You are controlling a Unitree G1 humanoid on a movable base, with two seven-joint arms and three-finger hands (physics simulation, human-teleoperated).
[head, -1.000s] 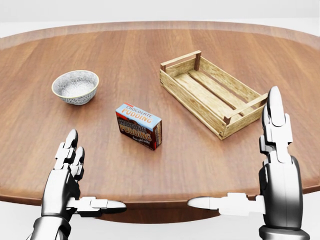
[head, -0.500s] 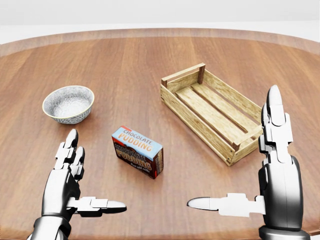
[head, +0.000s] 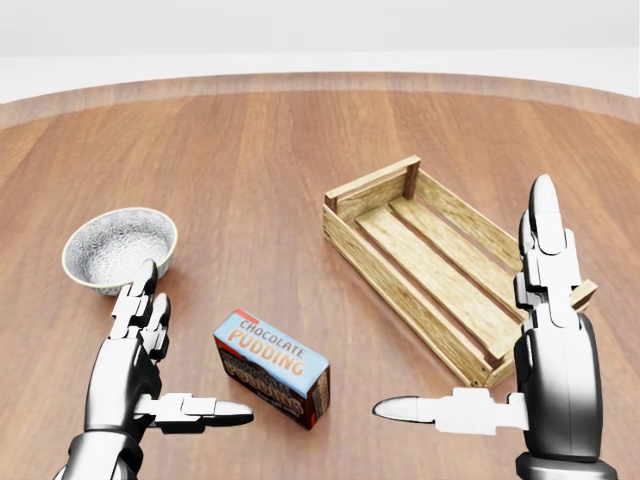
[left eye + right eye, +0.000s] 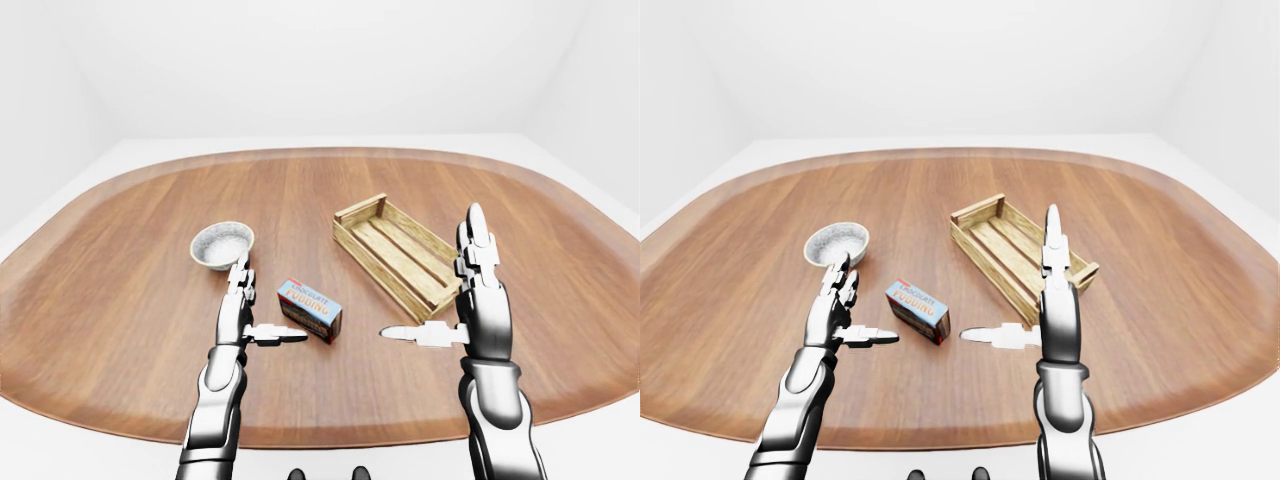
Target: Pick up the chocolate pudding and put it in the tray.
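Both hands are raised over the wooden table, fingers close together, thumbs pointing inward. The chocolate pudding lies between the left hand and right hand, below-left of the tray, beside the bowl.

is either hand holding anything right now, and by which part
Nothing is held. Left hand and right hand are open, either side of the blue chocolate pudding box.
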